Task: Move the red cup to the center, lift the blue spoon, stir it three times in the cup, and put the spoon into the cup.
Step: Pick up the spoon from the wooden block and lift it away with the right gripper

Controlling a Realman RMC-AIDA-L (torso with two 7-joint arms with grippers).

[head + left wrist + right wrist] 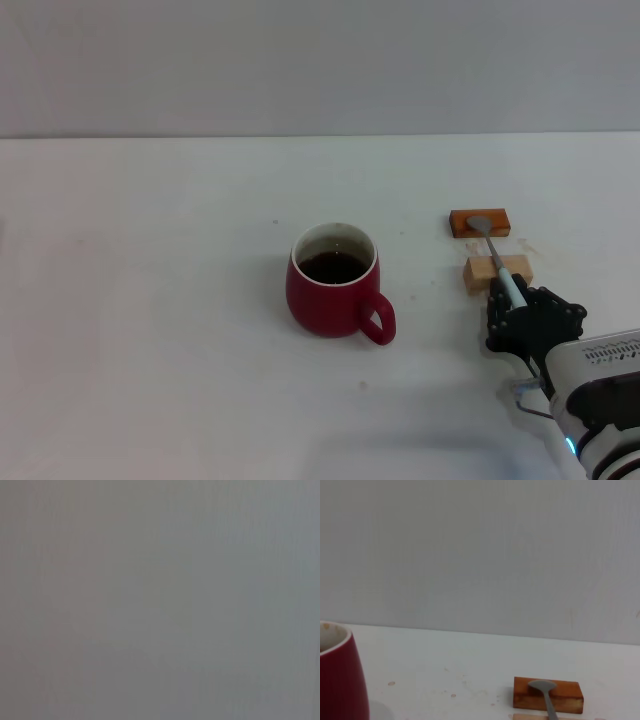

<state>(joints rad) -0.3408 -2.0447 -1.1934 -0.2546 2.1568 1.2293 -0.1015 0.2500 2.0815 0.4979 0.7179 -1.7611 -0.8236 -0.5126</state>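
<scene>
Red cup (333,281) stands mid-desk (150,300) holding dark liquid, handle toward the front right. Nearer the right edge, the blue spoon (497,260) bridges an orange block (480,223) and a tan block (497,270); the right gripper (515,300) is clenched on its handle.

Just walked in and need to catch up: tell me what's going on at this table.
The right gripper is at the handle end of the blue spoon, which lies across two small wooden blocks, its bowl on the farther, orange-brown one. The spoon has not been lifted yet. The red cup stands near the middle of the white table, dark liquid inside, handle toward the robot's right. The left arm is out of sight.
</scene>
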